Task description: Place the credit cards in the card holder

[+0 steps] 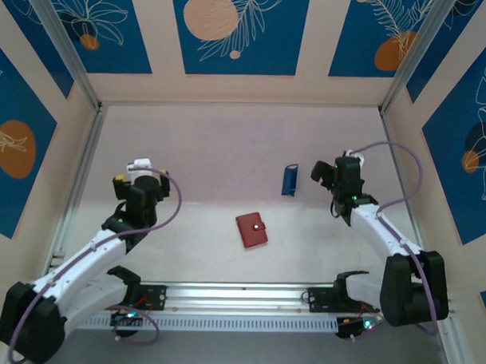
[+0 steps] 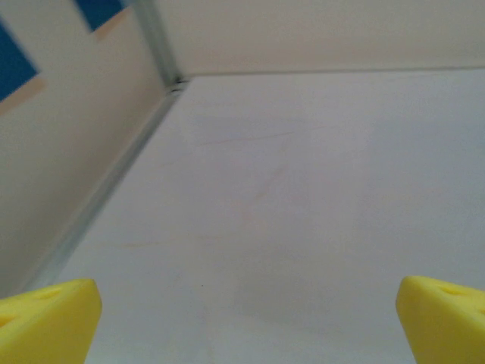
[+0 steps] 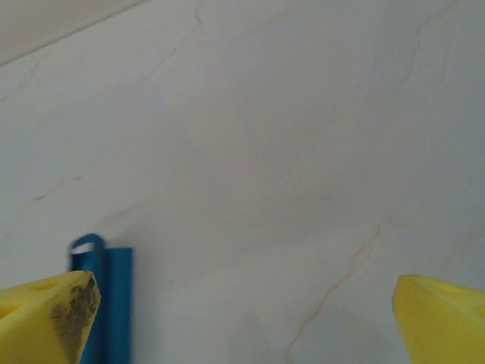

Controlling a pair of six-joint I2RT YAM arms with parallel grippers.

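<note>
Pale tabletop (image 1: 196,164): wallet (image 1: 252,229) shut, centre. Left end effector (image 2: 246,322), right end effector (image 3: 242,322) spread, empty. Step uncertain; loading calls for unsnapping wallet.

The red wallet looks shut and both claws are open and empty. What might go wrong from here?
1. The card holder lies closed, snap up, on the smooth table; pushed at by one gripper, it may slide rather than open.
2. The narrow blue item sits right beside the open right gripper, so a move toward the card holder could knock it or grab it by mistake.
</note>
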